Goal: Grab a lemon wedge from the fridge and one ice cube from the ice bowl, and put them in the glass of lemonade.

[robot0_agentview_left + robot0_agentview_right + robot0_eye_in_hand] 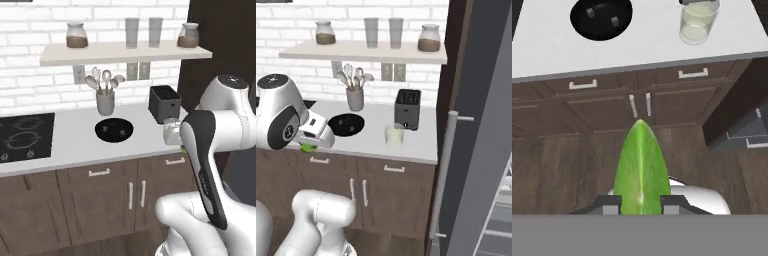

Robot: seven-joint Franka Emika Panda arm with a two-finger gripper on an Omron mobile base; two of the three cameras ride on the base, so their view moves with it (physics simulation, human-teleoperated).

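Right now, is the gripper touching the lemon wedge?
Touching. The hand view shows the gripper with a finger tip pressed against each side of the green lemon wedge, no gap between them.

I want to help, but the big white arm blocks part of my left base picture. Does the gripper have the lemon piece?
Observer: Yes. In the hand view the dark two-finger gripper is shut on the yellow-green lemon wedge.
Operator: Where is the lemonade?
Observer: In the right base view the short clear glass of pale lemonade stands on the white counter, just in front of the black box-shaped toaster.
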